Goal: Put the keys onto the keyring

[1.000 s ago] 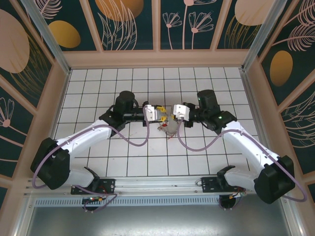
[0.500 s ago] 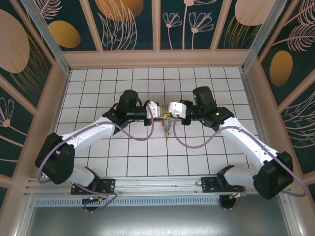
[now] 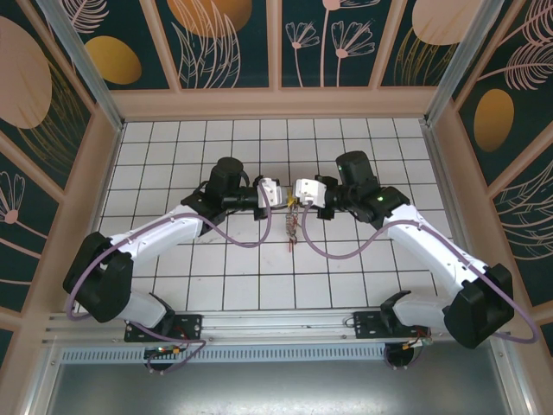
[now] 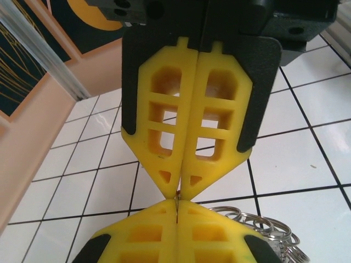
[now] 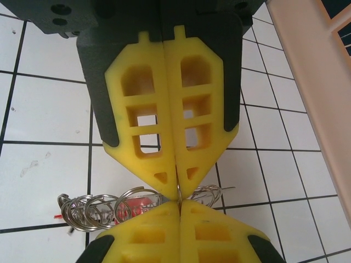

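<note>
Now both claws meet tip to tip above table (image 3: 346, 268), jaws pressed together. Right claw (image 5: 178, 192) pinches thin wire loop of keyring (image 5: 118, 207), probably holding it aloft for threading. Left claw (image 4: 177, 193) closed, catch unclear. Keys not separable within hanging bunch (image 3: 294, 223).

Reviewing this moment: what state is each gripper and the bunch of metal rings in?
Left yellow-fingered gripper: shut, tip to tip with the right one; no held thing discernible.
Right yellow-fingered gripper: shut on a thin ring of the bunch.
Bunch of silvery wire rings with a red tag: pinched at one ring, rest trailing loose.
</note>
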